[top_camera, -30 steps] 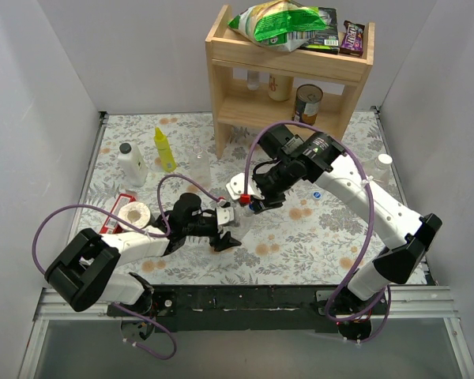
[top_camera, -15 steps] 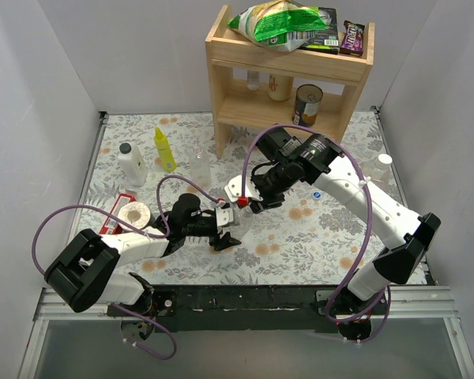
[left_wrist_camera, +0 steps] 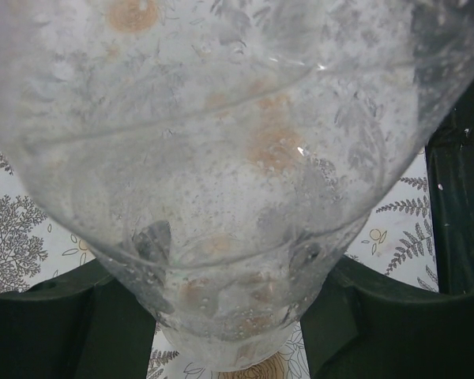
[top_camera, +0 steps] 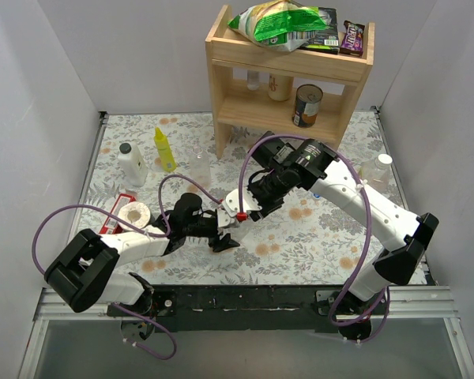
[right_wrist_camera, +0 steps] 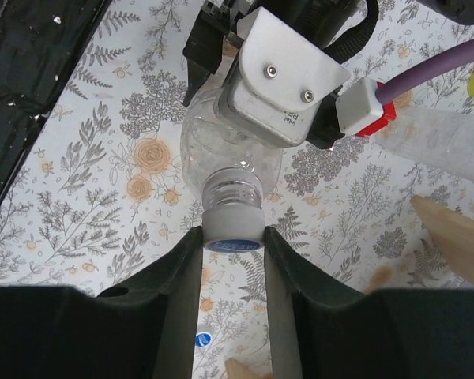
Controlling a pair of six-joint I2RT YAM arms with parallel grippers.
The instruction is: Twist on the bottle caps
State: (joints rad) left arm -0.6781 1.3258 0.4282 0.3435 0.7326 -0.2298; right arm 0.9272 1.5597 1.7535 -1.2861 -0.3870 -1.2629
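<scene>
My left gripper [top_camera: 220, 232] is shut on a clear bottle [left_wrist_camera: 221, 158], which fills the left wrist view between the dark fingers [left_wrist_camera: 55, 324]. In the right wrist view this bottle [right_wrist_camera: 209, 150] points its threaded neck at the camera. My right gripper [top_camera: 239, 211] is shut on a small cap [right_wrist_camera: 232, 231] with pale sides and a blue printed top. The cap sits on the bottle's neck. A loose blue cap [top_camera: 317, 194] lies on the table to the right and also shows in the right wrist view [right_wrist_camera: 203, 339]. A slim clear bottle [top_camera: 199, 163] stands at the back left.
A wooden shelf [top_camera: 288, 71] with a can [top_camera: 307, 105] and snack bags stands at the back. A clear bottle with a white cap [top_camera: 377, 169] stands far right. A yellow squeeze bottle [top_camera: 165, 148], a white black-capped bottle [top_camera: 131, 164] and a tape roll [top_camera: 133, 213] are at the left.
My right gripper has turned a little at the neck of the bottle in my left gripper. The left arm has barely moved.
</scene>
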